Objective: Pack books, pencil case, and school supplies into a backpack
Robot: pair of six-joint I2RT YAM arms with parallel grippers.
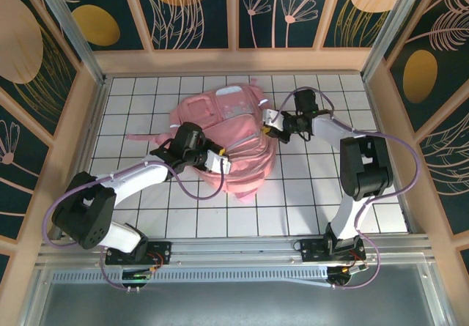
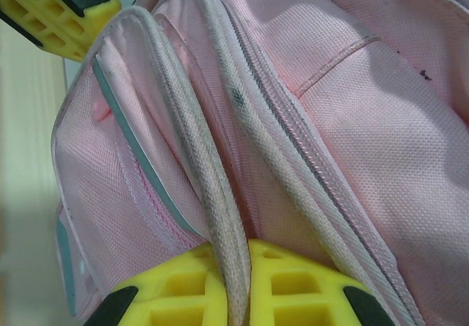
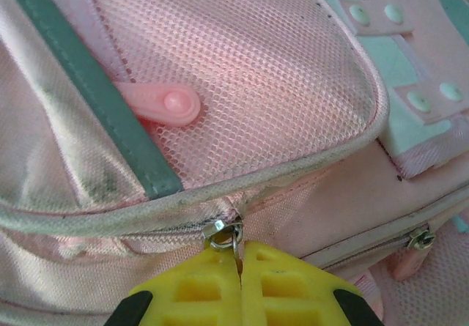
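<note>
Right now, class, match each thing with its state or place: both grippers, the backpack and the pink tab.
Things:
1 left gripper
2 right gripper
3 backpack
4 pink tab

States or places:
A lying on the gridded table
B shut on a metal zipper pull
C shut on whitish piping
D against pink mesh

Pairs: 1-C, 2-B, 3-A, 4-D.

The table [image 1: 308,201] is topped with white square tiles set off by thin dark grid lines. A pale wooden frame [image 1: 234,60] borders it at the back and on both sides. Above the frame stand dark teal wall panels [image 1: 194,11] printed with golden discs and pale line-drawn leaves and flowers. Slanted aluminium posts [image 1: 66,26] rise at the back corners. An aluminium rail [image 1: 234,247] runs along the near edge, with a grey tray [image 1: 234,304] below it.
</note>
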